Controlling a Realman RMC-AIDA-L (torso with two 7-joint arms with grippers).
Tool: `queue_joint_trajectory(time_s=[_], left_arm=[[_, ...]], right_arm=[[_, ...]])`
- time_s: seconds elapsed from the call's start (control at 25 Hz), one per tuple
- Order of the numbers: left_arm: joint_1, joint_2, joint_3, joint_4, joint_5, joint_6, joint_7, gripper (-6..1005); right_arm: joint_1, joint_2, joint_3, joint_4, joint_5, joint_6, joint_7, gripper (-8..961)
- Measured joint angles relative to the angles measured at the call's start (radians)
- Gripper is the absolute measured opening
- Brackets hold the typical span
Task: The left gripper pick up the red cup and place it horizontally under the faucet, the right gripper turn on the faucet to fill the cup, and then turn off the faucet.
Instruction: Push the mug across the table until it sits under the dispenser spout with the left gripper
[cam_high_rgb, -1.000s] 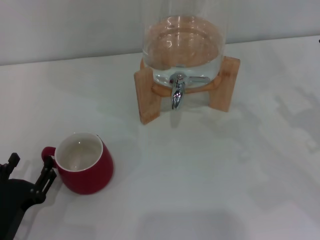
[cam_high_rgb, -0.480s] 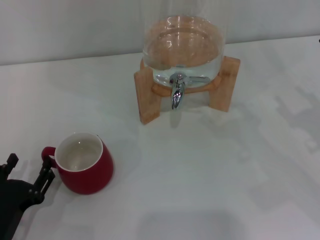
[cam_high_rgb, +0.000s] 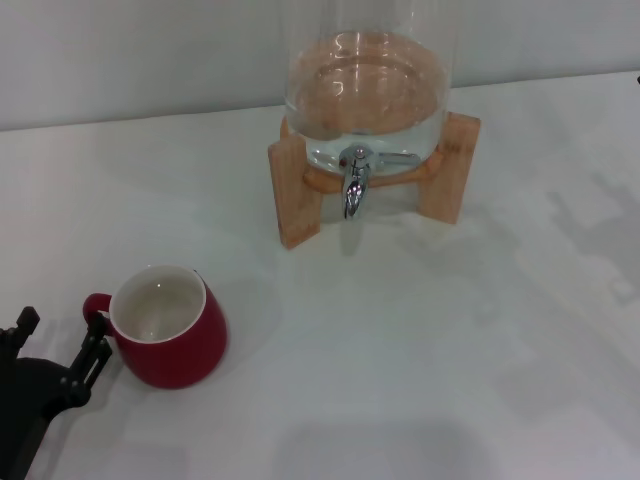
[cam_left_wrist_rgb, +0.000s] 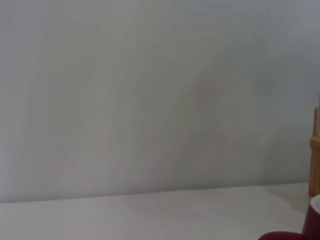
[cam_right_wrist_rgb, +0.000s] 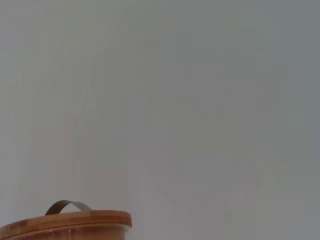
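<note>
At the head view's lower left, our black two-finger left gripper (cam_high_rgb: 58, 343) spreads beside the handle of the small dark-red rounded cup (cam_high_rgb: 170, 328), upright, well apart from the chrome faucet (cam_high_rgb: 354, 187).

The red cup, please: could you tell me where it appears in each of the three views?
Head view: the red cup stands upright at lower left, its handle beside the left gripper.
Left wrist view: a red and white sliver shows at the lower right corner.
Right wrist view: not in it.
Shared landmark: the wooden stand, whose edge also shows in the left wrist view.
</note>
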Motion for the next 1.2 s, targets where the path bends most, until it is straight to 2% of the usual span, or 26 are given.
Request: queue_joint_trajectory(time_s=[1.2], left_arm=[[-0.022,0.003,-0.006,0.017,0.0,-0.008,-0.01,799]], right_arm=[[0.002,0.0,0.0,-0.004,0.003,0.0,0.0,755]])
